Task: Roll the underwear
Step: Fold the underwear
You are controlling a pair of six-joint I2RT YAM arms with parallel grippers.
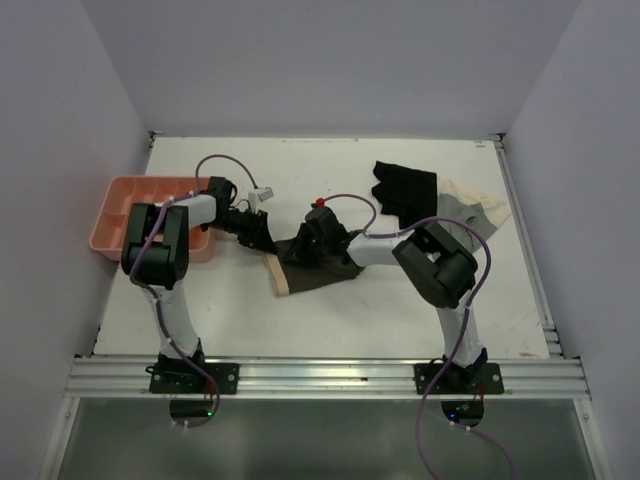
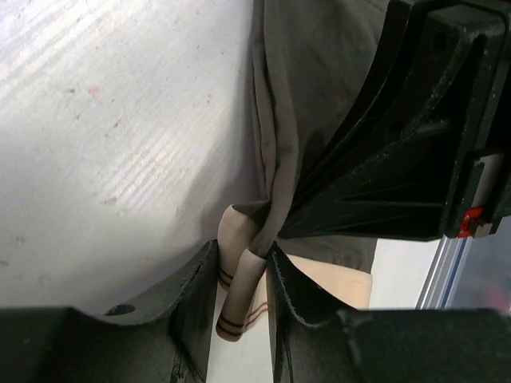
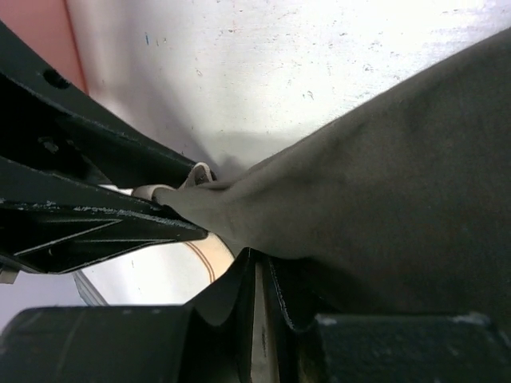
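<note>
**A:** Where's the underwear [image 1: 318, 268] rn?

**B:** On the table [image 1: 400, 310], a little to the right of the pink tray [image 1: 108, 220]. The pale waistband [image 1: 279, 277] edge is on the side twd the tray.

**A:** How will it handle?

**B:** My guess: v. light, soft and limp. No stiffness, so it'll sag and bunch wherever I don't support it. The elastic band is prob the firmest part and the best place to grip. The thin brown cloth could slide out of a shallow pinch.

**A:** And your hands?

**B:** Left hand [image 2: 243, 275]: fingers narrowed onto a folded bit of waistband. The band fills the gap, so I've got it pinched. Right hand [image 3: 255, 275]: fingers nearly together w/ brown fabric nipped between them.

**A:** Pose?

**B:** Both hands are low at the table, tips close together, almost nose to nose. My left arm reaches out right beside the tray w/ the wrist angled down. My right arm stretches twd the tray from the garment's far side and lies over the cloth.

**A:** Anything else nearby?

**B:** A black garment [image 1: 405, 188], further from the tray, apart from mine.
</note>
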